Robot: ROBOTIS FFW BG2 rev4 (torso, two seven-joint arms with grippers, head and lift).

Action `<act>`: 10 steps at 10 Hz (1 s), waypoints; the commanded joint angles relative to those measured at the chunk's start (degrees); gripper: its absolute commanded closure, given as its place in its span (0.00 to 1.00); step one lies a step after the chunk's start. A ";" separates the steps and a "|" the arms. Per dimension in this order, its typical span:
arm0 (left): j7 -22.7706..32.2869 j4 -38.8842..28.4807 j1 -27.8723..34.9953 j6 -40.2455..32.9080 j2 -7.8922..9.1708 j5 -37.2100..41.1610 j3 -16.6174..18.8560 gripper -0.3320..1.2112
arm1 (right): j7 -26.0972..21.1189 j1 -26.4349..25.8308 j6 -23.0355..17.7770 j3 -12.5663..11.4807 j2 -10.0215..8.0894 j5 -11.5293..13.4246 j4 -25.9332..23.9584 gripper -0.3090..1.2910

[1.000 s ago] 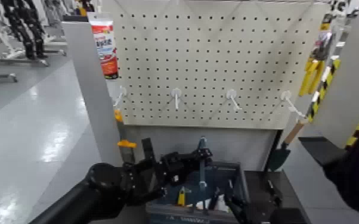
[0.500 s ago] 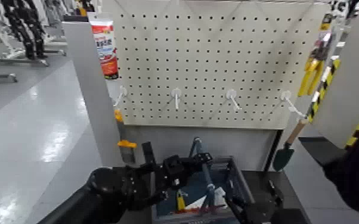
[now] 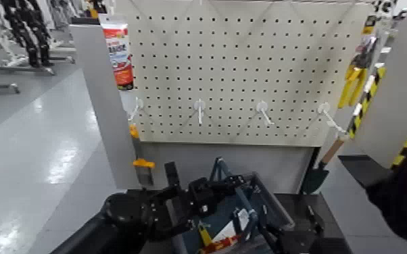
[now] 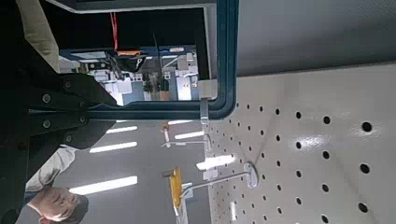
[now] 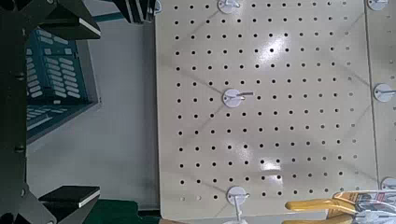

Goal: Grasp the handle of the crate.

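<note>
The dark blue-grey crate (image 3: 264, 202) sits tilted below the pegboard, with small tools inside. Its thin arched handle (image 3: 241, 200) stands up across it. My left gripper (image 3: 222, 184) reaches in from the lower left and is shut on the handle's top. In the left wrist view the handle (image 4: 226, 56) curves past the dark fingers (image 4: 65, 98), with the pegboard and the room behind it. My right gripper (image 3: 294, 236) is low at the crate's right side. In the right wrist view it (image 5: 73, 107) is open and empty, with the crate's slotted wall (image 5: 56, 79) beside it.
A white pegboard (image 3: 247, 67) with several hooks stands behind the crate. A green trowel (image 3: 316, 177) hangs at its right. A grey post (image 3: 105, 115) with a red-and-white tube (image 3: 118, 51) stands to the left. A yellow-black striped panel (image 3: 389, 81) is on the right.
The crate has tipped up and shifted right, its near side moving lower in view. The handle, in my left gripper, has turned a little at about the same height. The right gripper stays low beside the crate.
</note>
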 commanded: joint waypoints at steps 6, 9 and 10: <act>-0.01 -13.17 6.74 3.65 3.06 -0.02 1.05 0.98 | -0.34 0.65 -0.46 -0.67 0.00 0.09 -0.19 0.27; 6.49 -24.60 15.18 4.88 5.43 1.83 5.97 0.98 | -0.43 1.18 -0.46 -1.20 0.18 0.36 -0.45 0.27; 8.07 -27.24 16.59 5.23 5.96 2.44 6.94 0.98 | -0.43 1.18 -0.46 -1.29 0.18 0.36 -0.54 0.27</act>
